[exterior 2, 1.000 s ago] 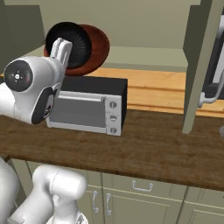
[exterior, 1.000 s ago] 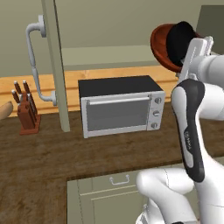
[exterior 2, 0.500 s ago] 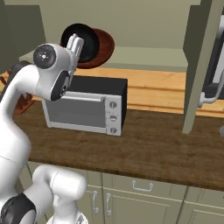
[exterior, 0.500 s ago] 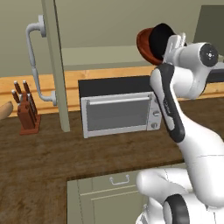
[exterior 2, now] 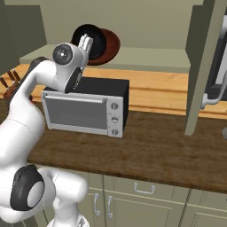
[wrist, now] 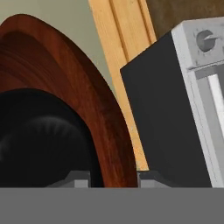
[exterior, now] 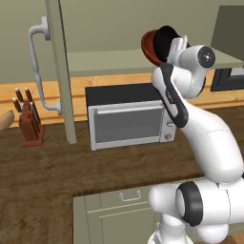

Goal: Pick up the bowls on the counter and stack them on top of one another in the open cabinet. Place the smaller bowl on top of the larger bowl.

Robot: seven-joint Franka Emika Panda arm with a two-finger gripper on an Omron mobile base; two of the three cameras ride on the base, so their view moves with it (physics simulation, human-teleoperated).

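Observation:
The larger bowl, reddish-brown wood, hangs tipped on its edge above the toaster oven, level with the cabinet shelf. Nested against its inside is the smaller bowl, plain black. My gripper is shut on the brown rim. In the hand view that rim runs between the two fingertips, with the black bowl to its left. The dark counter lies below.
A toaster oven stands on the counter under the bowls. The cabinet door stands open with its curved handle. A knife block sits at the left.
The arm has stretched forward and carried both bowls away from the base, toward the cabinet shelf. The grip on the rim is unchanged.

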